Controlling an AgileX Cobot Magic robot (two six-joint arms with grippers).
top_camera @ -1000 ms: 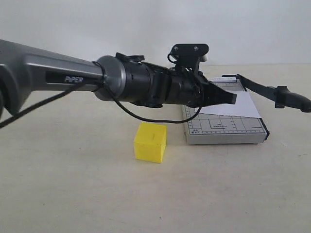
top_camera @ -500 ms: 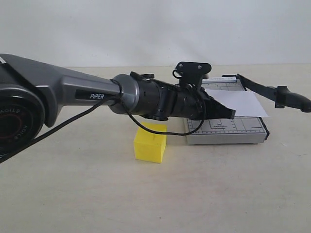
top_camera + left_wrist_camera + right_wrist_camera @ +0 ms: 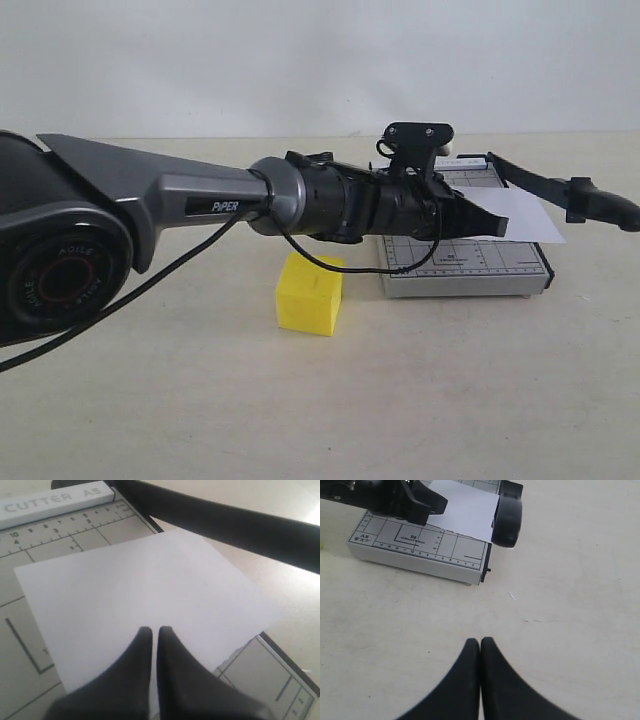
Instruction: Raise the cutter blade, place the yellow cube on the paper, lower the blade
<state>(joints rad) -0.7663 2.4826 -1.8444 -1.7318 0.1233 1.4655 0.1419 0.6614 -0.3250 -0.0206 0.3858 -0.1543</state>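
The yellow cube (image 3: pixel 310 293) sits on the table left of the grey gridded board (image 3: pixel 470 265), under my left arm. The white paper (image 3: pixel 520 215) lies on the board and its right corner overhangs the blade side. The cutter blade (image 3: pixel 560 190) stands raised, slanting up to the right, handle end in the air. My left gripper (image 3: pixel 503 225) is shut, its tips low over the paper (image 3: pixel 150 580); I cannot tell if they touch it. In the left wrist view, the left gripper (image 3: pixel 152 630) points toward the blade (image 3: pixel 225 525). My right gripper (image 3: pixel 480 641) is shut over bare table, short of the board (image 3: pixel 420 550).
The beige table (image 3: pixel 450 400) carries the board and cube. A white wall rises behind. A black cable (image 3: pixel 330 265) loops under the left arm, just above the cube. In the right wrist view the blade's handle end (image 3: pixel 507 515) hangs past the board's corner.
My left arm has reached further right across the board. The paper has slid right with it and now overhangs the blade side. Cube and blade have not moved.
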